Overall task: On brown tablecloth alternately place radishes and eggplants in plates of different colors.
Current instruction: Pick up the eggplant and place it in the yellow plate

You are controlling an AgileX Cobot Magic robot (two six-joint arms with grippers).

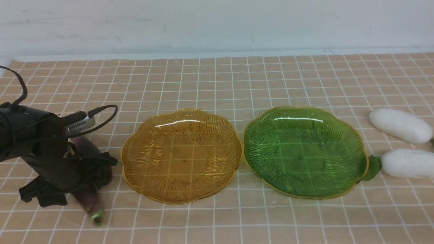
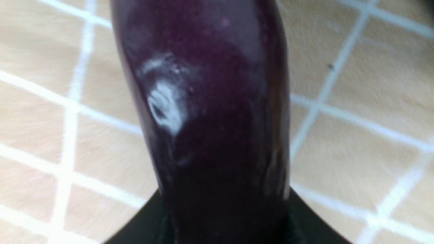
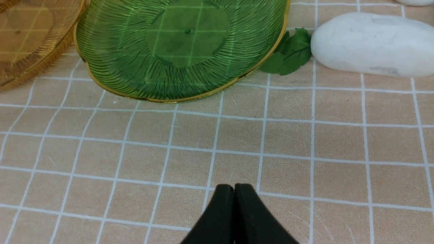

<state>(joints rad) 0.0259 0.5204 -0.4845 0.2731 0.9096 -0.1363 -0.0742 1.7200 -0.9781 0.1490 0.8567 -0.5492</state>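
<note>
Tablecloth (image 1: 217, 84): eggplant (image 1: 89, 200) inside left claw (image 1: 73, 183) (gripped).

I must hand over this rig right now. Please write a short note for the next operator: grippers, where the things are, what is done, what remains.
Left gripper: closed around a glossy dark purple toy eggplant, low over the tan grid-lined tablecloth, left of the plates.
Right gripper: shut, empty, over bare cloth near the translucent green gold-edged plate.
Translucent amber ribbed plate: beside the green one; both are empty.
Two white oblong toy radishes: on the cloth right of the green plate; the nearer one's leaves touch its rim.
Second eggplant: not clearly visible.
Done: nothing placed yet. Left: all placements, alternating radish and eggplant.
</note>
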